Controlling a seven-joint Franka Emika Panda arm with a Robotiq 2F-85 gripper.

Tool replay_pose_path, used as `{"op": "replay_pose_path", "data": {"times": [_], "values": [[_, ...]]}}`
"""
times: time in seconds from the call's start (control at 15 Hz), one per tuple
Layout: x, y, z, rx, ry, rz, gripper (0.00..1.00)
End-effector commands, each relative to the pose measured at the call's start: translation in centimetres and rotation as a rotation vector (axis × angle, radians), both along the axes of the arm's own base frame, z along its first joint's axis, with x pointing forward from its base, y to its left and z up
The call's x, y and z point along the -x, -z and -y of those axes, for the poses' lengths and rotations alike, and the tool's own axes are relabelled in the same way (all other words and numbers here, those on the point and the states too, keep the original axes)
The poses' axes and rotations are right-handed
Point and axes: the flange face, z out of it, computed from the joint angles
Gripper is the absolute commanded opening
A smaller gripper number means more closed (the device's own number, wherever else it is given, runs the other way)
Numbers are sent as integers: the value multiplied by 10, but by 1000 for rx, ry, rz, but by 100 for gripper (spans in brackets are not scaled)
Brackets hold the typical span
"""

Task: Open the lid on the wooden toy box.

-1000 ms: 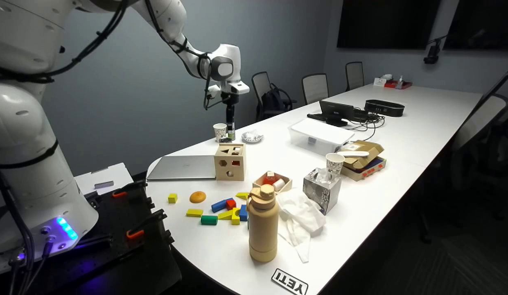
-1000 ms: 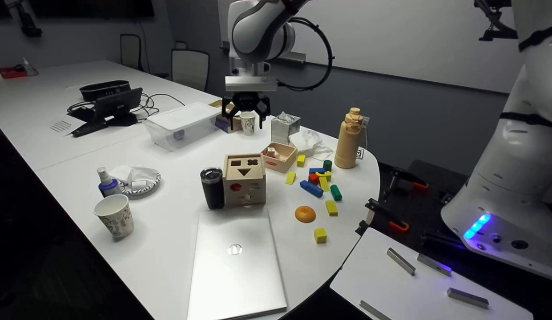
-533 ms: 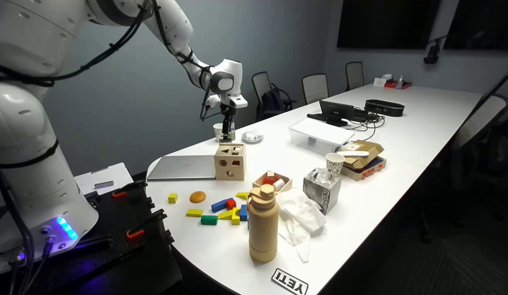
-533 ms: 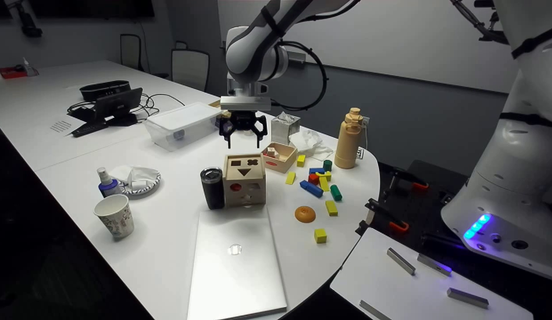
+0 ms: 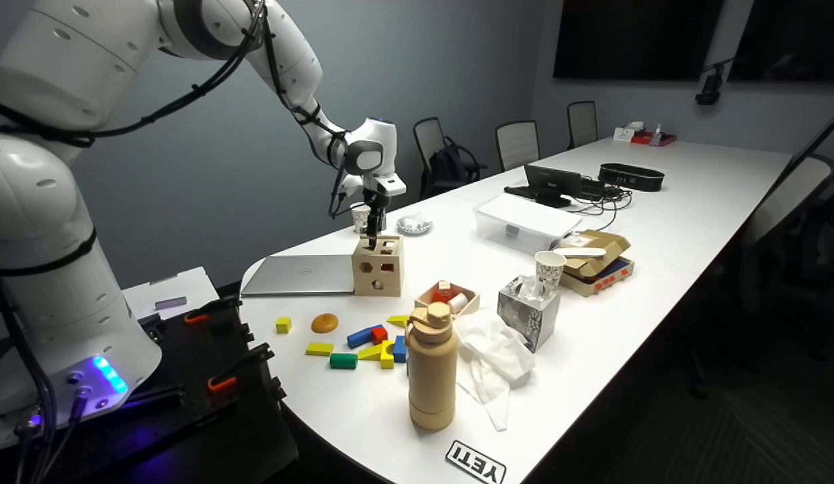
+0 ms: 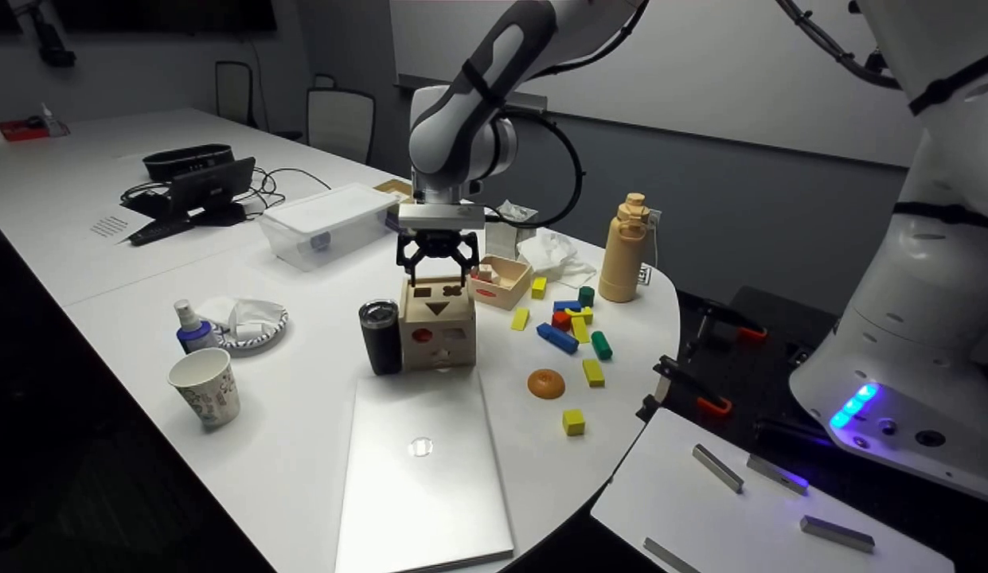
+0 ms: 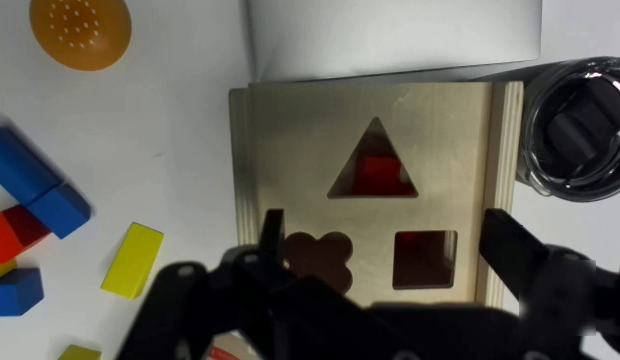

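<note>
Worktop [image 5: 685, 202]: long, white, smooth, rounded at one end, and pretty crowded tbh.
Room: grey walls [image 5: 457, 54], two dark screens [image 5: 632, 37] mounted up high, mesh chairs [image 5: 517, 144] lined along the sides; a whiteboard [image 6: 700, 87] can be seen in an exterior view.
Toy box [image 6: 439, 326]: parked upright near the rounded end; a closed silver laptop [image 6: 426, 493] is laid just beside it, and a black tumbler [image 6: 381, 338] is stood right next to it (contact can't be told).
Lid [image 7: 372, 215]: seated flat on the box top between two raised side rims, so the box is seen closed up; something red is spotted through the triangle cut-out.
End effector [image 6: 439, 280]: pointed down over the lid, fingers [image 7: 509, 245] spread well apart, one by each side rim; whether wood is touched can't be made out.
Loose bits: coloured blocks [image 6: 557, 338] are scattered about, plus an orange dome [image 6: 546, 383] and a shallow wooden tray [image 6: 494, 301] with pieces in it.
Bottle corner: a tan bottle [image 5: 432, 370] is stood near a crumpled white napkin [image 5: 487, 349] and a silver tissue box [image 5: 531, 316].
Opposite edge: a paper cup [image 6: 207, 390], spray bottle [image 6: 194, 330] and patterned plate [image 6: 279, 326] are grouped.
Further down: a clear tub [image 6: 350, 235] and a black tablet-like device [image 6: 211, 191] with tangled cables [image 6: 269, 185].
</note>
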Motion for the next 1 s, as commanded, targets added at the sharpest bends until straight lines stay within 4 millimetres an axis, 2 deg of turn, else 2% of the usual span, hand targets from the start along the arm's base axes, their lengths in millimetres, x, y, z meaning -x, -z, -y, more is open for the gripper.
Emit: {"op": "replay_pose_path", "data": {"times": [0.0,0.4,0.93], "values": [[-6,5,-3,25,8,43,100],[-11,13,11,81,-3,77,100],[-25,22,10,99,-17,76,100]]}}
